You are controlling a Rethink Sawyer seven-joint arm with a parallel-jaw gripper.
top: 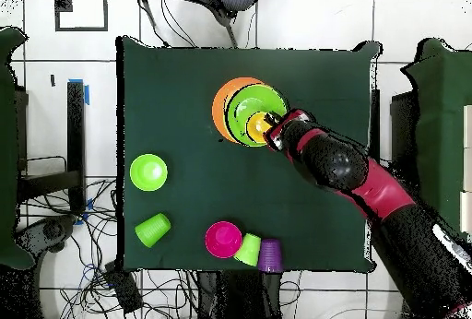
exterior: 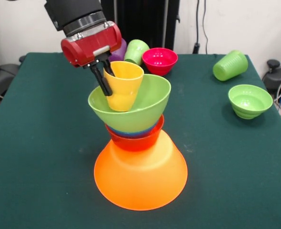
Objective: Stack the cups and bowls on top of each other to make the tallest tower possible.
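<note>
The tower stands mid-table: a huge orange bowl point(exterior: 140, 181) point(top: 221, 103) upside down as base, then a red-orange bowl point(exterior: 135, 141), a thin rim of a blue bowl point(exterior: 130, 134), and a large light green bowl point(exterior: 147, 107) point(top: 241, 103) upright on top. A yellow cup point(exterior: 124, 90) point(top: 258, 127) sits tilted inside the green bowl. My gripper point(exterior: 109, 82) point(top: 272, 134) is shut on the cup's rim, one finger outside the wall and one inside.
A pink bowl point(exterior: 159, 59) point(top: 223, 239), a light green cup point(exterior: 136, 51) point(top: 247, 249) and a purple cup point(exterior: 119, 50) point(top: 269, 254) cluster behind the tower. Another green cup point(exterior: 230, 65) point(top: 152, 230) lies on its side near a small green bowl point(exterior: 249, 100) point(top: 148, 171).
</note>
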